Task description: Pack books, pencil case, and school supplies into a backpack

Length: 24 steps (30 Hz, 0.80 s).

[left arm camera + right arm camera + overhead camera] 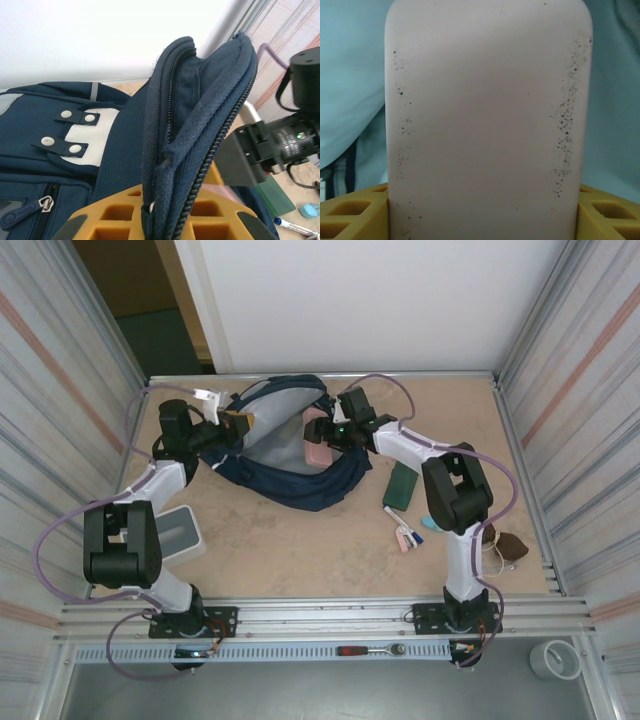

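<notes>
Entry: pencil case into backpack, step under way.

- The backpack (pixel 305 492) is navy and lies at the far middle of the desk (pixel 280 560), with its mouth gaping toward the right arm.
- The left pincer (pixel 165 215) is clamped on the zippered rim (pixel 200 125) and stands it upright, which props the mouth.
- The right pincer (pixel 482 220) grips a pink pencil case (pixel 487 100) across its width at the mouth, with pale lining (pixel 350 75) behind it (how deep it sits cannot be told).
- A dark book (pixel 403 485), pens (pixel 400 525) and a light-blue piece (pixel 430 523) lie loose on the desk, just right of the backpack.
- Handling advice: hold the rim high and taut, and slide the case along the lining toward the bottom. Release only once it is clear of the zipper. Dropped early, it would likely perch at the lip and block the book.
</notes>
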Available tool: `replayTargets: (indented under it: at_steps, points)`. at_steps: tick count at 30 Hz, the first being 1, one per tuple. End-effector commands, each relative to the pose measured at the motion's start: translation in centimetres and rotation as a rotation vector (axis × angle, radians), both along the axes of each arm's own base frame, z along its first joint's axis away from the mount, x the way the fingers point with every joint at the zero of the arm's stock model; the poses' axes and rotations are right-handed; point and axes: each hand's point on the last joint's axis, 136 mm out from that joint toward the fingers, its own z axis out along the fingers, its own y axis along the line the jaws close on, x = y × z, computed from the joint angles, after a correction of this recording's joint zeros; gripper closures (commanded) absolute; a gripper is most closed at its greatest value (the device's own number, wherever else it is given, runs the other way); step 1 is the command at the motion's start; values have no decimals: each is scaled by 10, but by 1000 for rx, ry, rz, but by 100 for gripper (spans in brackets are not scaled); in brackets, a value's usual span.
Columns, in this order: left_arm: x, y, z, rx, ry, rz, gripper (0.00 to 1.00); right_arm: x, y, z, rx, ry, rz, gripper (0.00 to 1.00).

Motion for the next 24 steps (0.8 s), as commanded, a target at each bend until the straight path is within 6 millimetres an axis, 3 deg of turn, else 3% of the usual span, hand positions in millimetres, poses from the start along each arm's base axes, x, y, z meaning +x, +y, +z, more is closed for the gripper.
replayTargets:
  at_steps: [1, 10, 15, 19, 20, 24]
  points:
    - [-2, -11, 26, -48, -45, -61, 88, 12, 28, 24, 95, -31, -1, 54]
    - [-7, -29, 37, -40, -61, -100, 88, 33, 66, 10, 161, 3, -78, 47]
    - [-3, -30, 42, -66, -59, -91, 88, 32, 99, 25, 156, -32, -43, 24]
    - [-3, -28, 36, -51, -50, -75, 88, 33, 83, 30, 124, -52, -55, 7]
    - [-2, -27, 35, -50, -47, -71, 88, 29, 74, 19, 101, -35, -61, 6]
    - [0, -27, 33, -53, -41, -71, 88, 22, 59, 24, 90, -51, -53, 9]
